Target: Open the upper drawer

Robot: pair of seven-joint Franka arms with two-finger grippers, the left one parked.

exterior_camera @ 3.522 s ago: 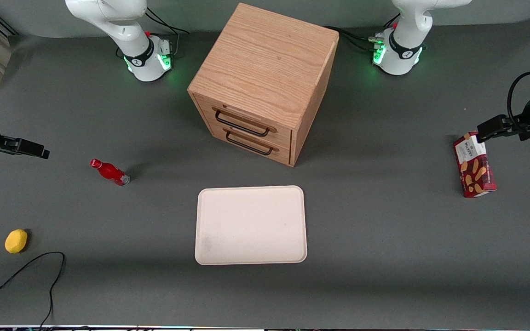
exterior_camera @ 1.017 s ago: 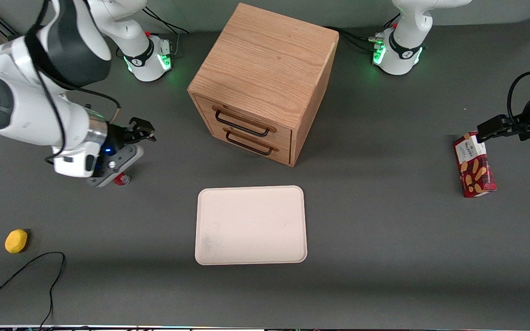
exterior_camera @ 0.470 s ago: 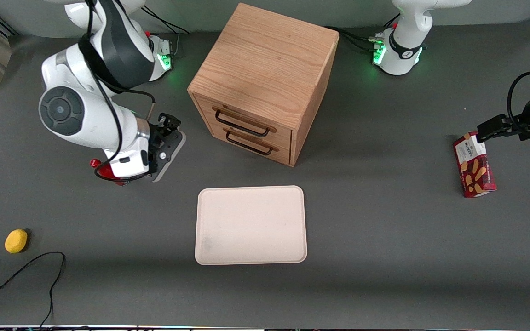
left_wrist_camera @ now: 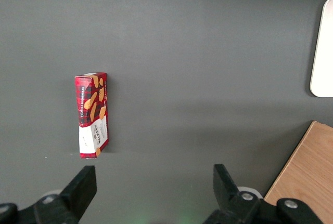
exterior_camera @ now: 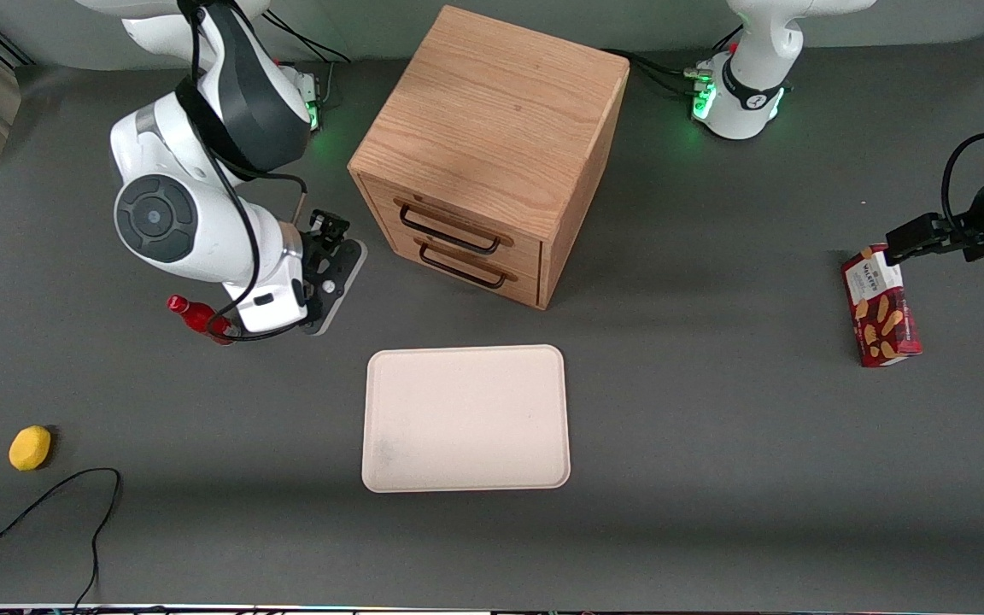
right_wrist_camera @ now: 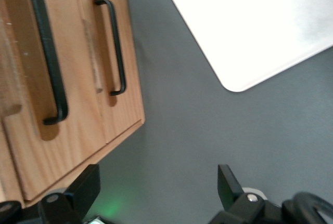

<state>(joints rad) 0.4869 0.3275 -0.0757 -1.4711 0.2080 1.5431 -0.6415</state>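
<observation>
The gripper [exterior_camera: 331,248] is now seen nearer the cabinet [exterior_camera: 492,128] than half a second ago, carried in from the working arm's end of the table and still moving just beside the cabinet's front corner, apart from the wood. More of the red bottle [exterior_camera: 193,314] is uncovered now; only its base remains hidden under the wrist. In the right wrist view the fingers [right_wrist_camera: 229,185] are spread wide, with nothing held between them and bare grey table [right_wrist_camera: 171,146] in the gap.

The upper drawer [exterior_camera: 449,224] is found shut, flush in the cabinet face, topmost of the two, its black wire handle [right_wrist_camera: 49,52] untouched. The lower drawer [exterior_camera: 462,269] is closed as well, so nothing inside either can be told.

The cream tray [exterior_camera: 466,418], nearer the front camera than the cabinet, is seen lying flat with nothing on it. A yellow lemon-like thing [exterior_camera: 30,448] and the biscuit box [exterior_camera: 879,306] are unmoved.
</observation>
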